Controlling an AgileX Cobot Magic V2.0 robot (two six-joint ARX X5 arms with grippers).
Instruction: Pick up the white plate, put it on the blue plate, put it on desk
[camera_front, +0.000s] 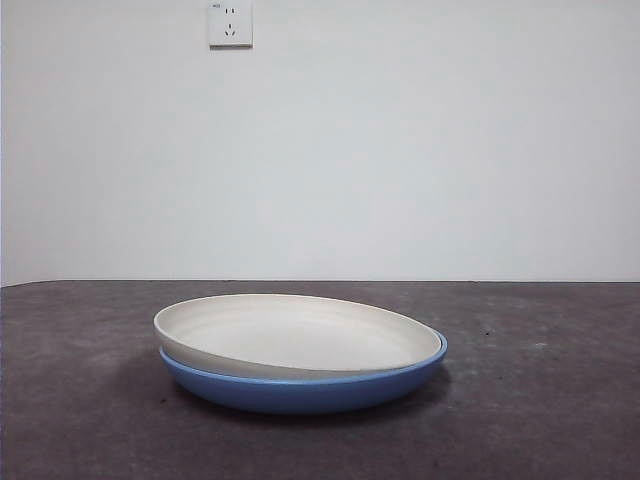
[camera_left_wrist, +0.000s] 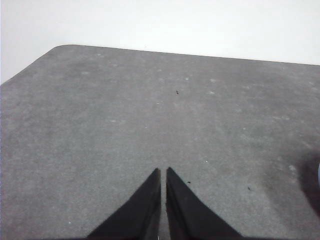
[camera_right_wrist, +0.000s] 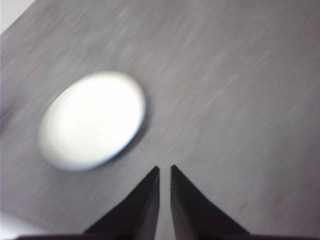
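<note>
Blue plate (camera_front: 300, 390) on desk (camera_front: 80, 400) holds tilted white plate (camera_front: 290, 335); both jaws together, empty.

Stack: round matte cream-white plate (camera_front: 290, 335) sits in the round glossy blue plate (camera_front: 300, 390), tilted, overhanging left.
Support: blue plate rests on the flat dark grey speckled desk (camera_front: 80, 400).
Behind: wall socket (camera_front: 230, 23), high.

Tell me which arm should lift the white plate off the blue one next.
Right, probably. The right wrist view has the white plate on the blue plate just ahead of the right gripper; the left gripper faces only bare desk.
</note>
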